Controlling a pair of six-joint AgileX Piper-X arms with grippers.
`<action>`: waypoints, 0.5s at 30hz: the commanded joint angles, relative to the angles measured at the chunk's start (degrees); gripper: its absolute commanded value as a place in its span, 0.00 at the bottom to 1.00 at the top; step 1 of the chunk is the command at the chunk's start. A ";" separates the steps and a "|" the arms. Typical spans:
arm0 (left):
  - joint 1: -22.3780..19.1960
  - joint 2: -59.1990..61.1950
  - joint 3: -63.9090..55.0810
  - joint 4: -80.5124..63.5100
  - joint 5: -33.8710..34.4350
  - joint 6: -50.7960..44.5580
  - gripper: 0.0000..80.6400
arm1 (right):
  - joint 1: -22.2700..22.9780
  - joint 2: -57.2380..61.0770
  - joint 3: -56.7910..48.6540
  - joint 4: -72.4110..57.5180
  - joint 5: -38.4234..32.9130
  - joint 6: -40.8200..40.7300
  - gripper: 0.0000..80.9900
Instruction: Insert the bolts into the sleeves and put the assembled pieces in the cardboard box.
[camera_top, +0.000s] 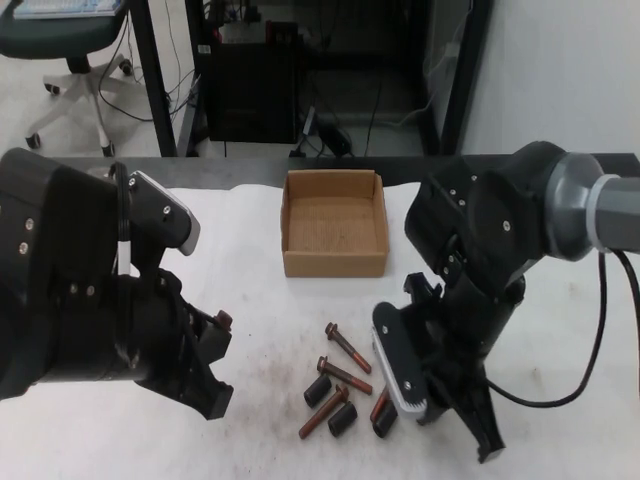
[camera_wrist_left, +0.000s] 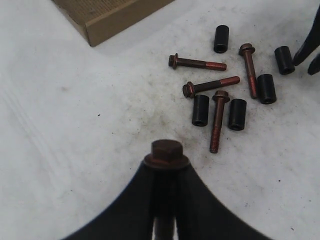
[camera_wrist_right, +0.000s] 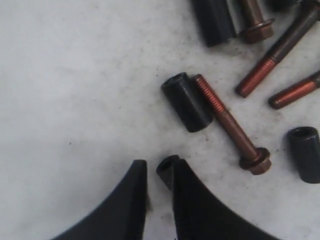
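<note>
The left gripper (camera_wrist_left: 167, 167) hangs over the white bench top (camera_top: 250, 270). Its two fingers are pinching a brown bolt (camera_wrist_left: 166, 150), and the bolt's six-sided head pokes out past the fingertips. On the bench between the two arms lies a loose bunch of parts. There are four more bolts (camera_wrist_left: 218, 120) lying flat, and short black sleeves (camera_wrist_left: 200, 110) are mixed in among them, five that I can count. The bolts point different ways. The right gripper (camera_wrist_right: 160, 163) is down low at the side of the bunch away from the left arm. Its fingers are a little apart. The end of one black sleeve (camera_wrist_right: 167, 169) shows between the tips. It touches one finger, and there is a thin gap to the other finger, so I would not call it pinched. Close by, another sleeve (camera_wrist_right: 187, 102) lies side by side with a bolt (camera_wrist_right: 232, 125), and the two are touching. The cardboard box (camera_top: 333, 262) sits past the bunch, at the far middle of the bench. Its top is open, and it is well apart from both grippers.
</note>
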 joint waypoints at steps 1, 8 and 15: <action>-0.19 -0.78 -0.11 -0.27 -0.55 0.41 0.00 | -0.85 -0.03 -0.42 1.94 0.91 -5.78 0.23; -0.19 -0.78 -0.11 -0.27 -0.55 0.41 0.00 | -2.29 0.21 -0.42 0.58 2.21 -9.70 0.23; -0.19 -0.78 -0.11 -0.27 -0.55 0.41 0.00 | -1.60 3.23 -0.42 -2.19 4.42 -9.86 0.23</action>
